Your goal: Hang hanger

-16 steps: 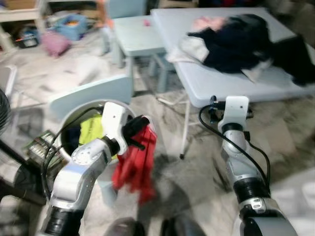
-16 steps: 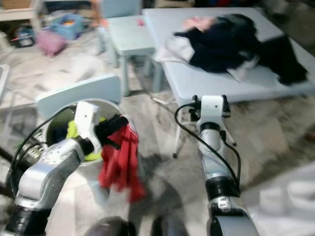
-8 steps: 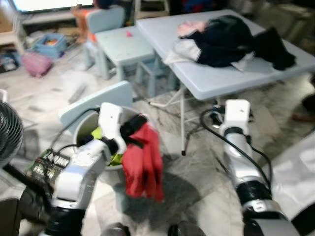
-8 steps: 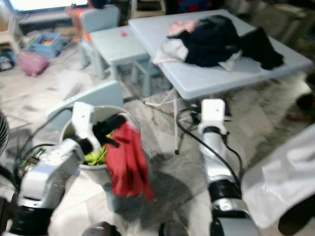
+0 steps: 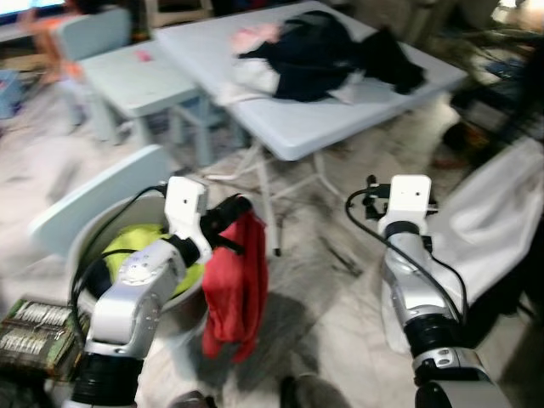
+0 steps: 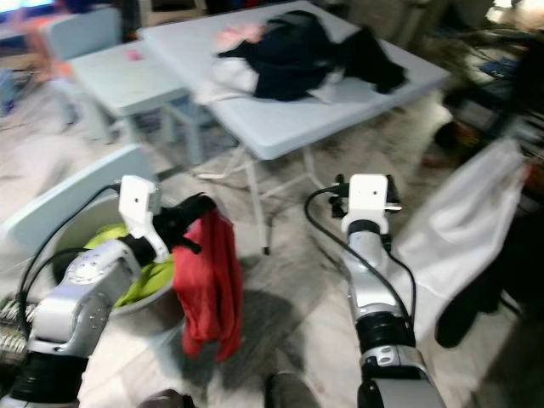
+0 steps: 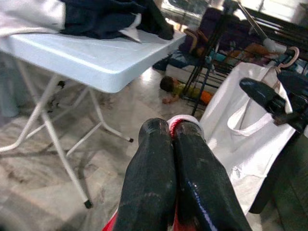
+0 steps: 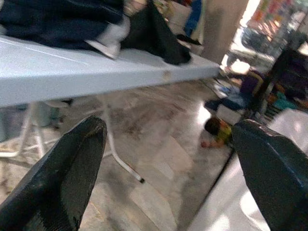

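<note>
Carrying the red garment to the rack
Your left pincer clamps the red garment (hanger presumably inside); right pincer gapes idle; rack at two o'clock.

The red garment covers whatever it hangs on, so no hanger can be made out under it. The left claw has that cloth's edge pinched between its tips. The bucket is half behind the left arm, its contents mostly hidden. The white garment runs off the picture's edge. The back of the room is blurred. The surface hides its far legs.
</note>
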Robot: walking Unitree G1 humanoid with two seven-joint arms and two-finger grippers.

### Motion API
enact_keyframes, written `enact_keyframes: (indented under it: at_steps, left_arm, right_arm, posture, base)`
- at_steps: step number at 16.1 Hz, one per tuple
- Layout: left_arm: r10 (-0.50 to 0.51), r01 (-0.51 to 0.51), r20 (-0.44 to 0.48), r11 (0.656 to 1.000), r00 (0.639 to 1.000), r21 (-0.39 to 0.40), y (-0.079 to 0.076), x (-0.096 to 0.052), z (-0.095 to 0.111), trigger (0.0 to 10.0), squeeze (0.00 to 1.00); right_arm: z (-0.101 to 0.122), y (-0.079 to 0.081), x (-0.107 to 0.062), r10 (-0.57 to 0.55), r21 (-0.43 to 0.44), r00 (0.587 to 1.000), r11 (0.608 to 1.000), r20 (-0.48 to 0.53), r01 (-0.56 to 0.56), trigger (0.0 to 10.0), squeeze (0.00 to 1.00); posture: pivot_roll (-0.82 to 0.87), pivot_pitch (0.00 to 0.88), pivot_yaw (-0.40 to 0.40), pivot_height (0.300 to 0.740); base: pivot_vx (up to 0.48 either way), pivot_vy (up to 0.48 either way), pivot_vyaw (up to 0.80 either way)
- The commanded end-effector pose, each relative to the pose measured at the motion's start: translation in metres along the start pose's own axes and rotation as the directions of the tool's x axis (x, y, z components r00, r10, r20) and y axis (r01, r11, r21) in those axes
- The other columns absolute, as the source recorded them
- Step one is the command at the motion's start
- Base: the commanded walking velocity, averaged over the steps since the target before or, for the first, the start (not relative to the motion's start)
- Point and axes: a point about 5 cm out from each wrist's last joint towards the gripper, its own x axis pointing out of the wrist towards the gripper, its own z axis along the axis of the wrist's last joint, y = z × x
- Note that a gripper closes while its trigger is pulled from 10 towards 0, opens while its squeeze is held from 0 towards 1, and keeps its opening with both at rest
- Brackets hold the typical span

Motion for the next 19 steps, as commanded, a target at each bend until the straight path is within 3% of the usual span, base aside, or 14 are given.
enact_keyframes:
  at_steps: [1,8,15,19]
  left_arm:
    - [-0.046,0.046,0.035,0.999,0.998,0.012,-0.007,0.006,0.007,10.0,0.00]
    - [-0.059,0.059,0.031,0.998,0.998,0.009,-0.008,0.009,0.006,10.0,0.00]
    - [-0.032,0.032,0.028,0.999,0.999,-0.005,-0.008,0.010,0.003,10.0,0.00]
    - [0.007,-0.007,0.028,1.000,1.000,-0.013,0.004,0.006,0.002,10.0,0.00]
  right_arm:
    - [0.005,-0.006,0.003,-0.017,-0.003,1.000,1.000,0.017,0.017,10.0,0.00]
    - [0.004,-0.006,0.003,-0.022,-0.004,1.000,1.000,0.013,0.022,10.0,0.00]
    - [0.004,-0.005,0.002,-0.020,-0.007,1.000,1.000,0.016,0.020,10.0,0.00]
    - [0.003,-0.008,0.000,-0.017,-0.012,1.000,1.000,0.013,0.017,10.0,0.00]
  posture:
    - [0.03,0.062,-0.041,0.740]
    - [0.02,0.061,-0.038,0.740]
    - [0.02,0.059,-0.041,0.740]
    - [0.02,0.060,-0.043,0.740]
  base:
    - [0.352,0.000,-0.80]
    - [0.348,0.000,-0.80]
    - [0.000,0.000,-0.80]
    - [0.000,0.000,-0.80]
